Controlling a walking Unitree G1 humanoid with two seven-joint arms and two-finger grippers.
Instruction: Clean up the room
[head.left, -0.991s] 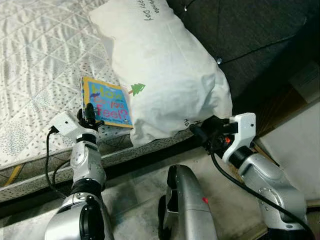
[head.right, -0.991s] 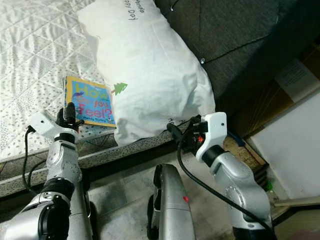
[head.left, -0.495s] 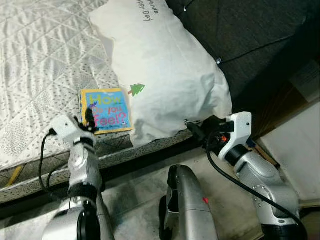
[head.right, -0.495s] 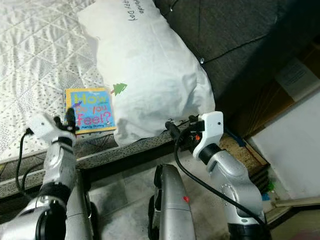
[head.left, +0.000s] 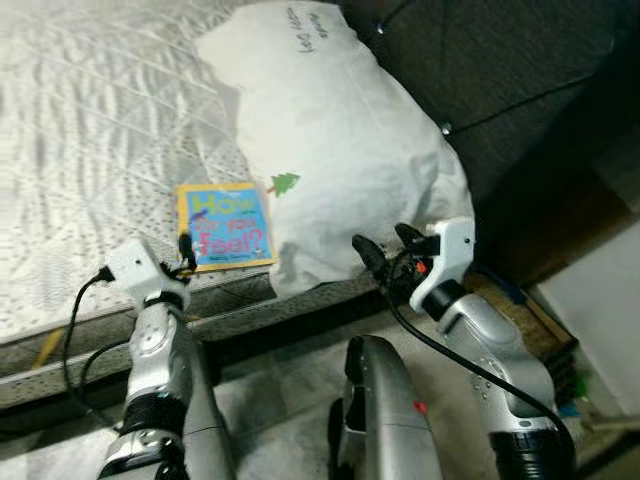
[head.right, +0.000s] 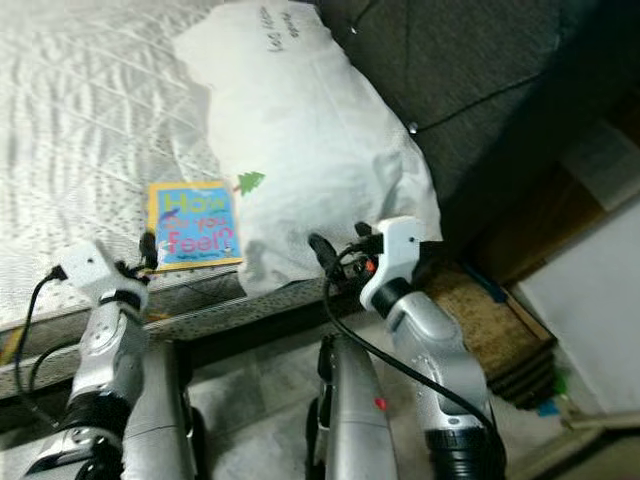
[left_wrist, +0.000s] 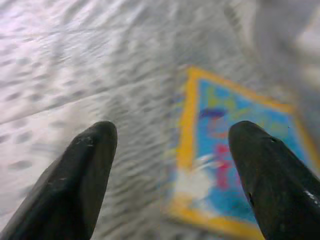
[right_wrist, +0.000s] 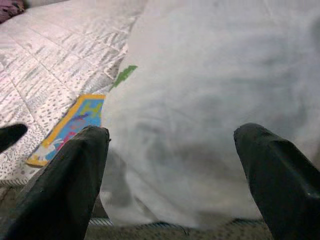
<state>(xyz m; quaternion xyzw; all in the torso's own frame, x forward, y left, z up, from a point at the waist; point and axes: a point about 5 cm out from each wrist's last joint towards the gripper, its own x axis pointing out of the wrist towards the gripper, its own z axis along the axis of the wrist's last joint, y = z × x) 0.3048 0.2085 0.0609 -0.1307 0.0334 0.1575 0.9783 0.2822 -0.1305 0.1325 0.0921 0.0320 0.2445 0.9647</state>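
So the picture book (head.left: 226, 227) lay flat on the quilted mattress (head.left: 90, 130), near edge, just left of the white pillow (head.left: 340, 150) & touching it. Left gripper (head.left: 184, 254) sat at the book's near-left corner, jaws apart, nothing held. Right gripper (head.left: 385, 248) was at the pillow's near end, jaws wide apart w/ nothing between. Risk, imo: a thin flat book gives fingers little to catch, so they could skid over the cover, shove it under the pillow or snag the quilt
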